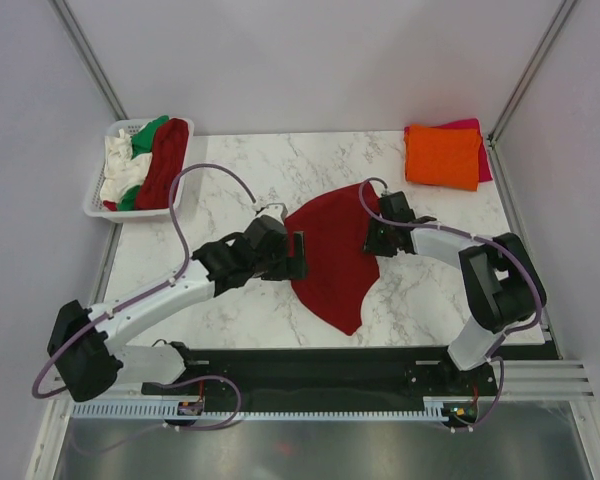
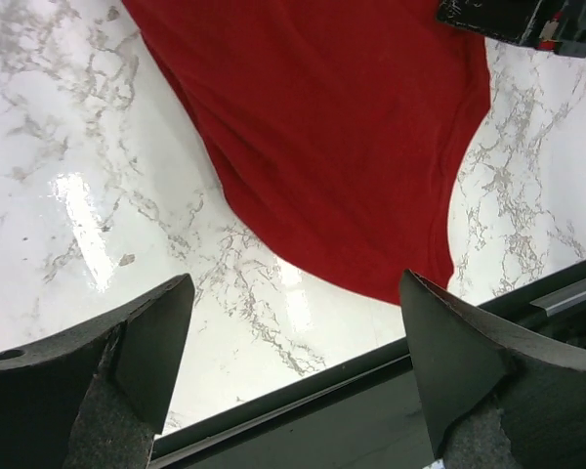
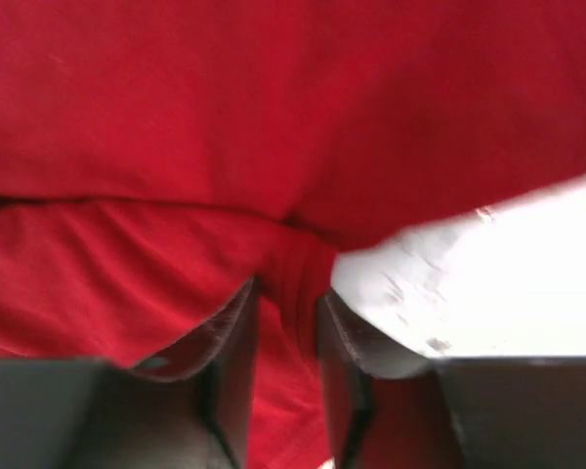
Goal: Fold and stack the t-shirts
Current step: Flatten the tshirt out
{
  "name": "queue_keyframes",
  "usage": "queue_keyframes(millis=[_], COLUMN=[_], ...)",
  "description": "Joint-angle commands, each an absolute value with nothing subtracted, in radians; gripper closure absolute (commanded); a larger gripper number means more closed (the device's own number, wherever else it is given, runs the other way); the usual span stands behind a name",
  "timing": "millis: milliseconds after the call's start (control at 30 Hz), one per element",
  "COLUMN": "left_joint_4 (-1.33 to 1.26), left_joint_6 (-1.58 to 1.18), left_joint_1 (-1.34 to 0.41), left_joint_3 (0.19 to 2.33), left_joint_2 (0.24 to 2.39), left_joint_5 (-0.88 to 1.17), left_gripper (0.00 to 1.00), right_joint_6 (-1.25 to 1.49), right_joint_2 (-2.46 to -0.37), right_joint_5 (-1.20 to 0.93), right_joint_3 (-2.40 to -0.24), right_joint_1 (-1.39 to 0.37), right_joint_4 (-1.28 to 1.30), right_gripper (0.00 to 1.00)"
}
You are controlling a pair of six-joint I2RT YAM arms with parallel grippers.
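In the middle of the marble table (image 1: 230,310) we see a dark red t-shirt (image 1: 330,262) lying spread out, its right edge pinched between the nearly closed fingers of the right gripper (image 3: 288,298), while the left gripper (image 2: 295,281) sits at its left edge with jaws wide apart and nothing between them. At the far right corner we find a folded orange t-shirt (image 1: 442,155) on a magenta-pink t-shirt (image 1: 485,160), and in the basket (image 1: 92,205) at far left a white t-shirt (image 1: 118,160), a green t-shirt (image 1: 148,130) and a second dark red t-shirt (image 1: 165,160) lie heaped.
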State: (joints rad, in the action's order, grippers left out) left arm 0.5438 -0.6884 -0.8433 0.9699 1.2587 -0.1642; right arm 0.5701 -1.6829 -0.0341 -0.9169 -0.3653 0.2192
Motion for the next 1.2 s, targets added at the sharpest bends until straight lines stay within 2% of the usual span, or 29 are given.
queue_keyframes(millis=[0,33,67,133,167,233,300,400,467,567,600,667,700,733,800,933,1067,1167], left_joint_4=[0.528,0.528,0.529,0.532,0.535,0.535,0.538,0.561,0.578,0.603,0.612,0.641,0.653,0.664,0.672,0.672,0.670,0.673], left_joint_6=[-0.721,-0.721,-0.732,-0.736,-0.739,-0.729,-0.710,-0.664,-0.652,-0.634,-0.627,-0.623,-0.626,-0.630,-0.643,-0.664,-0.664,-0.660], left_joint_1=[-0.835,-0.830,-0.825,-0.821,-0.813,-0.805,-0.785,-0.729,-0.675,-0.600,-0.585,-0.548,-0.539,-0.534,-0.526,-0.523,-0.523,-0.523], left_joint_3=[0.921,0.898,0.888,0.865,0.859,0.856,0.876,0.919,0.936,0.951,0.951,0.948,0.943,0.940,0.919,0.902,0.916,0.914], left_joint_2=[1.178,1.151,1.137,1.109,1.079,1.048,1.014,0.962,0.921,0.836,0.804,0.782,0.773,0.762,0.755,0.782,0.862,0.880], left_joint_5=[-0.216,-0.216,-0.235,-0.244,-0.259,-0.278,-0.304,-0.339,-0.365,-0.382,-0.383,-0.394,-0.399,-0.405,-0.410,-0.394,-0.325,-0.319], left_gripper=[0.07,0.07,0.07,0.07,0.07,0.07,0.07,0.06,0.04,0.00,0.00,0.00,0.00,0.00,0.00,0.00,0.00,0.01], right_joint_6=[0.572,0.555,0.543,0.484,0.453,0.373,0.275,0.169,0.125,0.147,0.261,0.479,0.723,0.841,0.954,0.921,0.755,0.580], right_joint_2=[-1.739,-1.747,-1.746,-1.708,-1.689,-1.634,-1.605,-1.586,-1.589,-1.563,-1.536,-1.514,-1.488,-1.467,-1.363,-1.221,-1.222,-1.328], right_joint_5=[-0.067,-0.074,-0.068,-0.025,0.074,0.177,0.372,0.510,0.483,0.631,0.691,0.851,0.901,0.922,0.908,0.835,0.761,0.466], right_joint_3=[-0.946,-0.959,-0.975,-1.076,-1.135,-1.346,-1.553,-1.725,-1.746,-1.625,-1.506,-1.413,-1.344,-1.304,-1.179,-1.078,-1.089,-1.134], right_joint_1=[-0.387,-0.390,-0.396,-0.414,-0.458,-0.526,-0.653,-0.842,-0.958,-1.125,-1.147,-1.135,-1.120,-1.103,-1.065,-0.959,-0.907,-0.934], right_joint_4=[0.152,0.156,0.172,0.281,0.341,0.501,0.586,0.707,0.750,0.831,0.874,0.983,1.131,1.181,1.186,1.048,0.914,0.713], right_gripper=[0.65,0.86,1.00,1.00,1.00,1.00,1.00,1.00,1.00,1.00,1.00,1.00,0.81,0.59,0.02,0.02,0.02,0.07])
